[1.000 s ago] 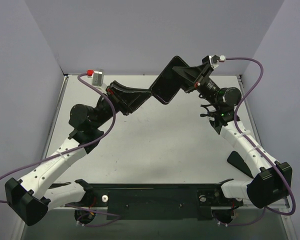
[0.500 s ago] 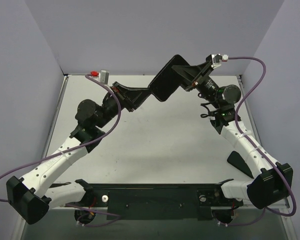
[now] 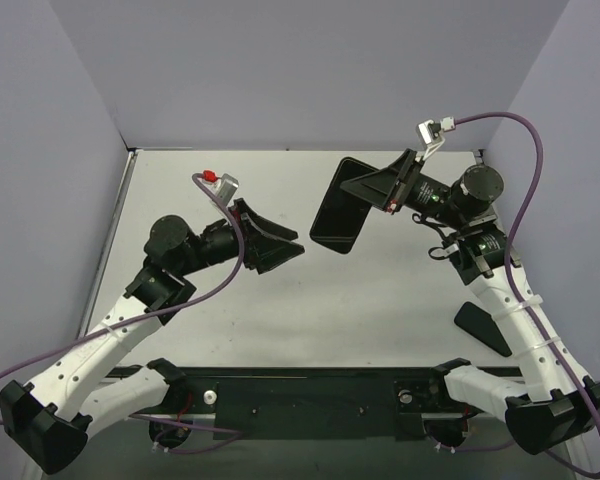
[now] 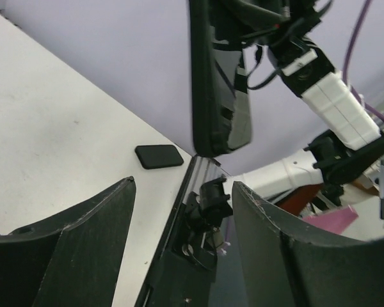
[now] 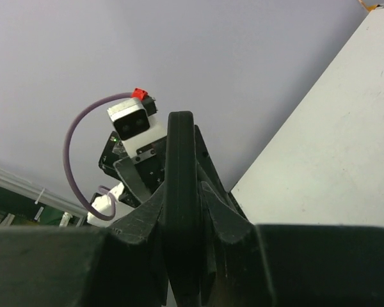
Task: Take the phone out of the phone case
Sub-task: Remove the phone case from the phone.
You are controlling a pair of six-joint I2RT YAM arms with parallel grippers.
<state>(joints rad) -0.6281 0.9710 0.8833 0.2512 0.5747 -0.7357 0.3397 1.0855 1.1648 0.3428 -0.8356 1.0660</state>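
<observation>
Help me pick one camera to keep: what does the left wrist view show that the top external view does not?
Only the left wrist view: the phone seen edge-on, showing its thin side, and the open left gripper up close with nothing between its fingers.
Only the top external view: the phone's broad black face, both whole arms, and the stretch of table separating the left gripper from the phone.
Both: the right gripper holding the phone in the air, and a small black pad lying on the table.
</observation>
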